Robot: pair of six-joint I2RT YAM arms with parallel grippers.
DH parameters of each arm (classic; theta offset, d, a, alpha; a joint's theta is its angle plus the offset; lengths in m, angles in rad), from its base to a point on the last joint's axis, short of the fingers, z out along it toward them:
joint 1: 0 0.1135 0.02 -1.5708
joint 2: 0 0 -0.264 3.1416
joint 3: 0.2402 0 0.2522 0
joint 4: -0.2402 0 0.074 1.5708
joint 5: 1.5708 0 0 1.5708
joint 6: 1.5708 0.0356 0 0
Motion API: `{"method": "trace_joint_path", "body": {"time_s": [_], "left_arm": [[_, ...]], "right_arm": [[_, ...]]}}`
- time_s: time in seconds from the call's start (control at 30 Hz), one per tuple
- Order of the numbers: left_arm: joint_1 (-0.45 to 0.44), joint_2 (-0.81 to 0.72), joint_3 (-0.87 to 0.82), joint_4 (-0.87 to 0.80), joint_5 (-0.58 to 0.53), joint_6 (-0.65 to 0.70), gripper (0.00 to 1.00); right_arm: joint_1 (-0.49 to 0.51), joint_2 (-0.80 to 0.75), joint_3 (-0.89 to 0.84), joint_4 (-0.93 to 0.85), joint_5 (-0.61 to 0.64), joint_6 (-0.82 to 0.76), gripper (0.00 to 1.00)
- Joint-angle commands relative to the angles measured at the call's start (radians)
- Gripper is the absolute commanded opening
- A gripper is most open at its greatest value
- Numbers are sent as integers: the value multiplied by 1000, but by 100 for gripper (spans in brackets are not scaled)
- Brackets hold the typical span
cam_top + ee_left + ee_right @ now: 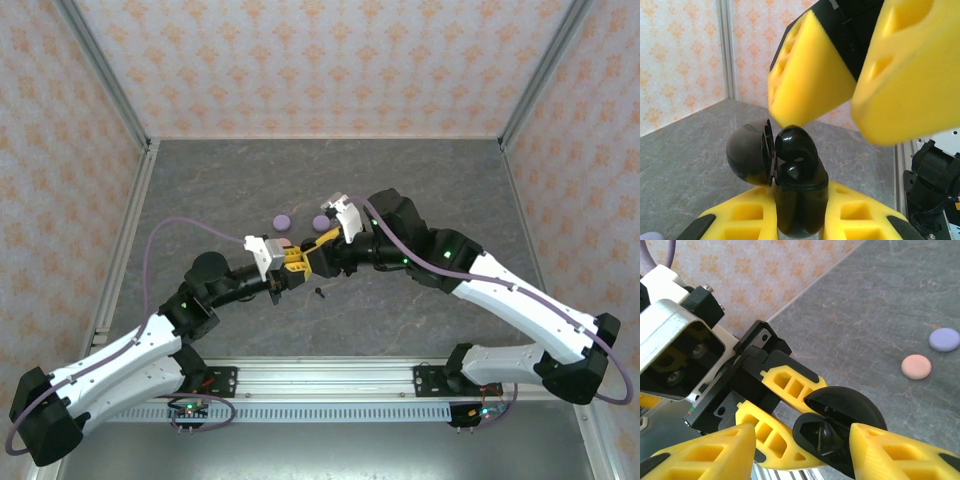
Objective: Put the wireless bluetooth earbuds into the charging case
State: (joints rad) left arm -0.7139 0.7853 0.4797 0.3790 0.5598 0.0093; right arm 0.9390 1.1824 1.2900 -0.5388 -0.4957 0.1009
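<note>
A black charging case [796,165] stands upright between my left gripper's [800,200] yellow fingers, which are shut on its lower body. Its lid [850,407] is hinged open. The glossy black cavity [832,435] is too dark to tell whether an earbud lies in it. My right gripper [801,435] is open and straddles the case from above; both fingers stand clear of it. Both grippers meet above the table's middle [305,260]. One black earbud [320,293] lies on the table just in front of them.
Two lilac round cases [283,221] [321,222] lie on the grey table behind the grippers. The right wrist view shows a lilac case [944,339] and a pink one [916,366]. Patterned walls close the back and sides; the rail [330,380] runs along the near edge.
</note>
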Motion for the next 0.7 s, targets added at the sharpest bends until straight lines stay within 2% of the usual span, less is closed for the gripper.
{"method": "trace_joint_path", "body": {"time_s": [0.0, 0.37, 0.57, 0.67], "left_arm": [[-11, -24, 14, 33, -17, 23, 0], [-12, -19, 16, 26, -18, 25, 0], [-11, -15, 19, 25, -17, 24, 0], [-11, -15, 18, 23, -17, 24, 0]], "right_arm": [[-5, -4, 42, -6, -38, 11, 51], [-3, 20, 31, 33, -82, 22, 47], [-3, 22, 34, 32, -63, 17, 51], [-4, 7, 34, 8, -8, 9, 53]]}}
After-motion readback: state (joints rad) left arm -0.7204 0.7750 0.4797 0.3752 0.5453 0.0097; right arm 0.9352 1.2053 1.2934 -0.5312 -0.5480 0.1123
